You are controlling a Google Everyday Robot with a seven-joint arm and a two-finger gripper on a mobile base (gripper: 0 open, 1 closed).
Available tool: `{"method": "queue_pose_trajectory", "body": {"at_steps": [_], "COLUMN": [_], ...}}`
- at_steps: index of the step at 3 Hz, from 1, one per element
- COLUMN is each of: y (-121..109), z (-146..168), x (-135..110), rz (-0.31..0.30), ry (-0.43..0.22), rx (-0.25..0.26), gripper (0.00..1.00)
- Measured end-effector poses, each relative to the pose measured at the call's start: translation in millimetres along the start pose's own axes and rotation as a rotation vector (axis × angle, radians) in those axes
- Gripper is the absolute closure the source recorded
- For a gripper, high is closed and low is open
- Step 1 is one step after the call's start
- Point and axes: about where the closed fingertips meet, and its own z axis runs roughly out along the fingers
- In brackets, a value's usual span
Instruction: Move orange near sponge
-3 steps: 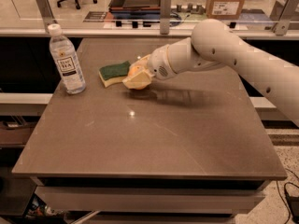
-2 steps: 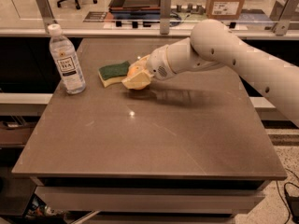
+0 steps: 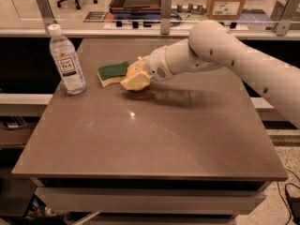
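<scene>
Your gripper (image 3: 136, 80): pale blunt fingers opening round the smooth round orange (image 3: 132, 71), low over the matte brown table (image 3: 154, 139) | orange just beside the wavy-edged sponge (image 3: 112, 73), green scouring top on yellow foam | clear plastic bottle (image 3: 68, 62) upright, left of the sponge.

Warm overhead light, small glare spot (image 3: 132, 113) on the table (image 3: 154, 144), soft shadow (image 3: 187, 97) under the arm (image 3: 225, 50), gripper (image 3: 135, 80) lit beside the sponge (image 3: 112, 71).
</scene>
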Motion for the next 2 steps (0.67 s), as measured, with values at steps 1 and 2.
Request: {"method": "queue_pose_trajectory", "body": {"at_steps": [1, 2], "y": [1.3, 2.4], "z": [2.1, 4.1], "x": [-0.4, -0.8], "rz": [-0.001, -0.002], "ry": [0.0, 0.0], "rx": [-0.004, -0.008], "gripper": [0.12, 0.0]}}
